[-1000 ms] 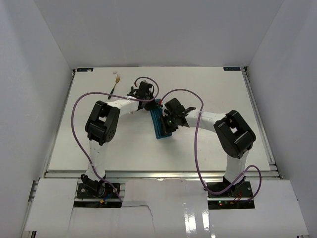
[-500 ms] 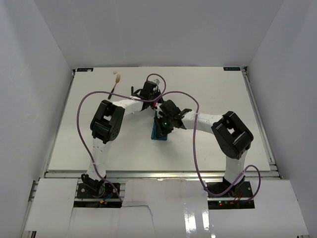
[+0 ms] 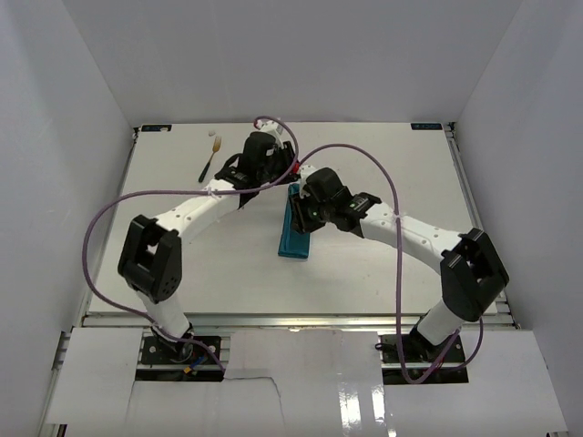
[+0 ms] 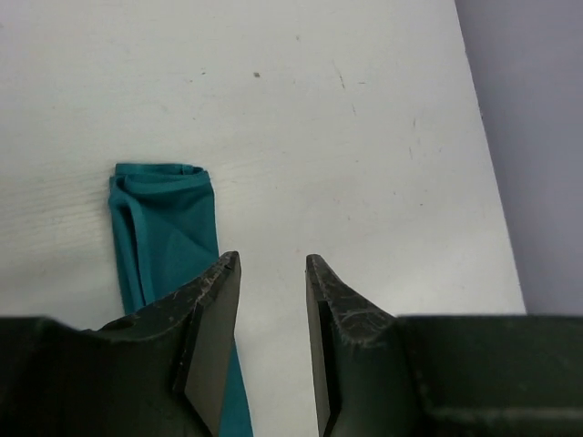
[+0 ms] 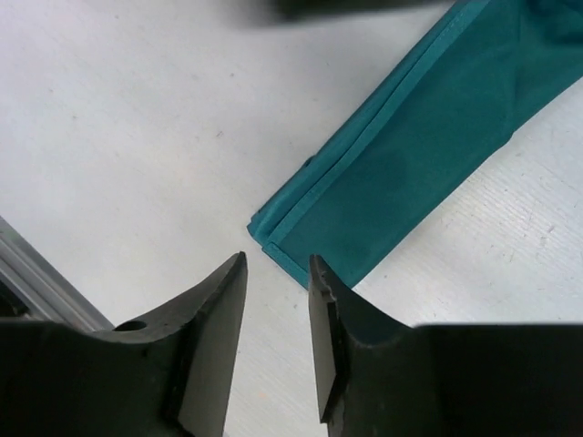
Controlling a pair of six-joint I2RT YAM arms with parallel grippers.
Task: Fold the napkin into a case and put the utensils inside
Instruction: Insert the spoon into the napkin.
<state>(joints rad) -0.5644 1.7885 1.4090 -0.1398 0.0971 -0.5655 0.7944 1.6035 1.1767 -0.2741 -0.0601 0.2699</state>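
Note:
The teal napkin [image 3: 295,229] lies folded into a long narrow strip at the middle of the table. My left gripper [image 3: 284,177] is open and empty above its far end. In the left wrist view the napkin [image 4: 164,228] lies left of the gripper [image 4: 271,259]. My right gripper [image 3: 308,218] is open and empty over the strip. In the right wrist view the strip's near end [image 5: 419,155] lies just beyond the gripper [image 5: 278,258]. The fork [image 3: 211,157], with dark handle and pale head, lies at the far left. The knife is out of view.
The white table [image 3: 410,182] is walled in by white panels on the left, back and right. A metal rail [image 5: 36,291] runs along the near edge. Purple cables loop over both arms above the table.
The napkin, a slanted narrow strip under the grippers a second ago, now lies straighter. Both arms have swung and reached further out, and the grippers stand off the cloth.

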